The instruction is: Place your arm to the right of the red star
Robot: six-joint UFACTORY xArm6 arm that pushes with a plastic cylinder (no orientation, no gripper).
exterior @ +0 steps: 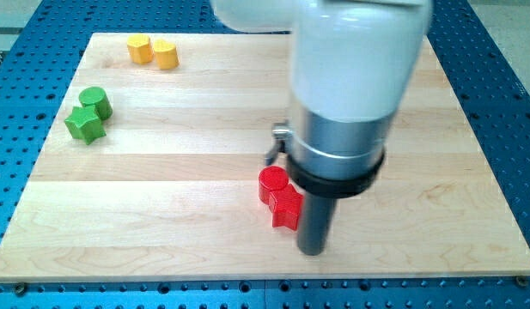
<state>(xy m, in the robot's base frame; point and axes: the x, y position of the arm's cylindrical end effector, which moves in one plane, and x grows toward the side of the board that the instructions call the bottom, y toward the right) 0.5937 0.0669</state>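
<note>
The red star (286, 209) lies on the wooden board (161, 172) a little right of centre, near the view's bottom. A red cylinder (271, 183) touches it on its upper left. My tip (312, 251) rests on the board just right of the red star and slightly below it, very close to the star's right side. The white and grey arm body (346, 94) rises above the rod and hides the board behind it.
A green cylinder (94, 101) and a green star (84, 125) sit together at the view's left. Two yellow blocks (140, 48) (165, 53) sit side by side at the top left. A blue perforated table (505, 103) surrounds the board.
</note>
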